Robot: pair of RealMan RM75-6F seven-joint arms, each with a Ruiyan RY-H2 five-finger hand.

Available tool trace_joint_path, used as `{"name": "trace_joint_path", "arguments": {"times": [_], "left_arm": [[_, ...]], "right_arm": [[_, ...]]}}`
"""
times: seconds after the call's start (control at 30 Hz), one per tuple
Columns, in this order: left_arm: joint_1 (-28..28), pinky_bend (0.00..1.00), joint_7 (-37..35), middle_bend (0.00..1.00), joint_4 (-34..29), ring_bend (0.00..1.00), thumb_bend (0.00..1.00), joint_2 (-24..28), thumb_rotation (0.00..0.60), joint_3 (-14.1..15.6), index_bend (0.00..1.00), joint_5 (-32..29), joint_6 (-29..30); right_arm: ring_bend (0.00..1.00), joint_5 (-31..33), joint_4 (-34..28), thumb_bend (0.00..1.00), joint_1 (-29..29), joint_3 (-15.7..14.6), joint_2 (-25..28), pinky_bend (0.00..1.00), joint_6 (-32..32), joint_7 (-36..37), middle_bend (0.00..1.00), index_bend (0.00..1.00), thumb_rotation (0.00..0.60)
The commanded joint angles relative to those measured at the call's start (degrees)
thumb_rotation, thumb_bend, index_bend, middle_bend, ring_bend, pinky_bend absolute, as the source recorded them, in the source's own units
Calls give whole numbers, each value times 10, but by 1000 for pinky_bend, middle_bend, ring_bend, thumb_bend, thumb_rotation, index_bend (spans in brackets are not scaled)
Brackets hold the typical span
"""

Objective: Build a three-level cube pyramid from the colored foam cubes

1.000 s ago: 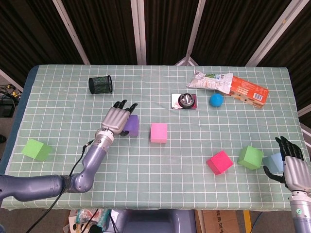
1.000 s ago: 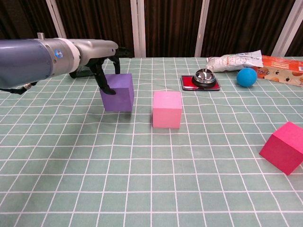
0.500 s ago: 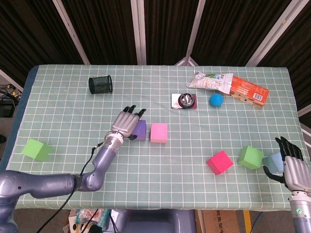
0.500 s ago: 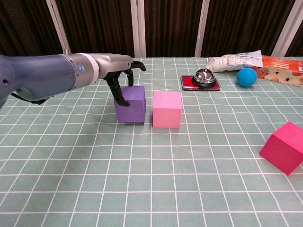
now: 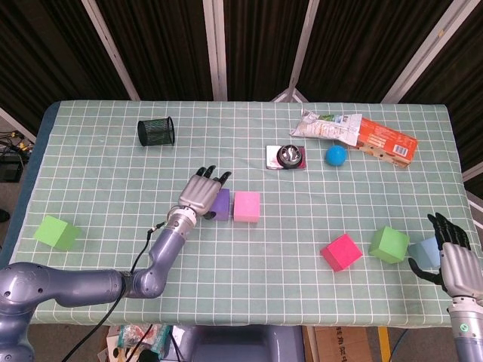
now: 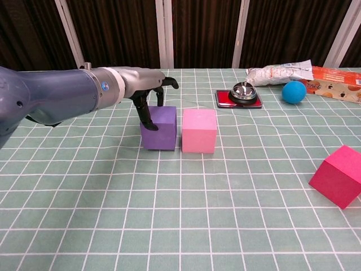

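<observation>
- Left hand [image 6: 148, 93] on purple cube [image 6: 159, 127]: fingers [image 5: 204, 188] draped over top and outer face, pushing it toward pink cube.
- Pink cube [image 6: 199, 130] just beyond fingers, narrow gap between cubes.
- Right hand [image 5: 455, 255] spread, empty, beside pale blue cube [image 5: 428, 250].
- Flat checked tabletop [image 6: 180, 214]; room all round.
</observation>
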Motion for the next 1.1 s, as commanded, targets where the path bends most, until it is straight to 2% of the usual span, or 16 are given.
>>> {"name": "trace_joint_path", "arguments": {"times": [0.03,0.67,1.1], "left_arm": [[-2,108,2,353,1,34,330,-3,600,2,0,-1,4],[-7,106,17,353,2,34,330,-26,600,13,0,11,36],[-13,106,35,352,11,34,329,-42,600,5,0,-2,45]], "right_arm": [[0,0,0,317,0,0,0,0,0,0,0,0,600],[0,3,-4,317,-1,0,2,0,-2,9,0,0,600],[0,4,-3,316,-2,1,2,0,-1,11,0,0,600]]}}
